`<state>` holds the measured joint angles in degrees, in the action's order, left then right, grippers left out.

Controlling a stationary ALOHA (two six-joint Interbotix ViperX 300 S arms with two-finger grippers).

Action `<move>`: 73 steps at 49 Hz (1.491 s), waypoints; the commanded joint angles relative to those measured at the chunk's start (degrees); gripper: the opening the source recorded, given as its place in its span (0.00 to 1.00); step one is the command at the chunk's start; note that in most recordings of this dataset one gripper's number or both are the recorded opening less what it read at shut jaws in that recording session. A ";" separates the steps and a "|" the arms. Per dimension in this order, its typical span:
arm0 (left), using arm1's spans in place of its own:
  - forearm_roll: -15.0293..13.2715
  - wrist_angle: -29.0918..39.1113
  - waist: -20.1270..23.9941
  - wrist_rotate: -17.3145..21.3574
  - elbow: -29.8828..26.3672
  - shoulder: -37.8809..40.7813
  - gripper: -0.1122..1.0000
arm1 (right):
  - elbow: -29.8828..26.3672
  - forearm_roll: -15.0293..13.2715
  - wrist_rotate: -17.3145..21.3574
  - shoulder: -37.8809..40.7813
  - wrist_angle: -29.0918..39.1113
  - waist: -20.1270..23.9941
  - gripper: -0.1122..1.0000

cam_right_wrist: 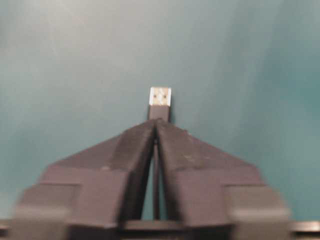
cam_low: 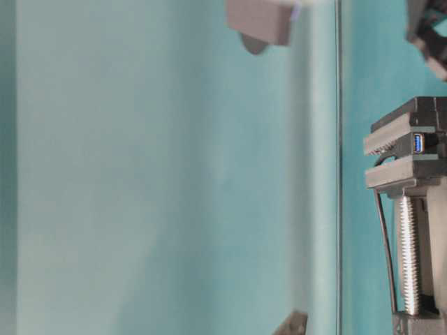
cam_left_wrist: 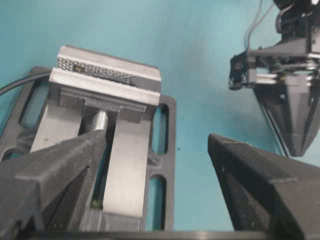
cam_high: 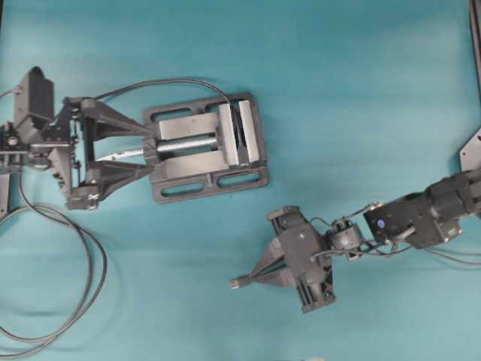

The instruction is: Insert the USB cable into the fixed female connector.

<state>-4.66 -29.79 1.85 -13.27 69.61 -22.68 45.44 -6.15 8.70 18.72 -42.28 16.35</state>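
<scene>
The USB cable's plug (cam_right_wrist: 160, 96) sticks out past my right gripper (cam_right_wrist: 156, 124), metal tip forward. The jaws are pinched on the plug, and its thin cable runs back between the fingers. In the overhead view that gripper (cam_high: 250, 279) hovers over the mat right of and below the vise, with the plug (cam_high: 235, 283) pointing left. The fixed female connector (cam_low: 418, 143), showing a blue insert, is clamped in the vise (cam_low: 412, 171). My left gripper (cam_high: 154, 148) stands wide open, its fingers on either side of the vise's screw, holding nothing. From the left wrist, that gripper (cam_left_wrist: 157, 140) frames the vise (cam_left_wrist: 125, 165).
The grey metal vise (cam_high: 180, 188) sits left of centre on the teal mat. A thicker black cable (cam_high: 83, 263) loops at the lower left, and another run of it arcs over into the vise jaws. The right gripper (cam_left_wrist: 296, 145) shows at the left wrist view's upper right.
</scene>
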 commanded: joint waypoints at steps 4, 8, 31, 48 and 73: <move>0.09 1.41 0.00 -0.09 1.85 -4.83 0.99 | -2.46 0.00 0.88 -0.18 -0.09 -0.18 0.60; 0.26 4.75 -0.09 0.62 3.43 -7.73 0.99 | -3.16 0.00 0.70 -0.09 1.41 -0.18 0.72; 0.62 22.76 -0.18 1.67 9.84 -29.09 0.99 | -3.78 0.00 1.58 1.85 5.54 -0.79 0.61; 0.62 27.51 -0.18 1.14 13.18 -36.21 0.99 | -3.25 0.00 2.64 1.85 8.44 0.35 0.60; 0.53 28.74 0.18 0.97 14.15 -36.21 0.99 | -1.85 -0.09 5.98 2.81 8.61 3.78 0.38</move>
<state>-4.31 -0.79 1.93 -12.39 84.38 -59.15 43.77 -6.06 14.50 21.71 -33.84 18.46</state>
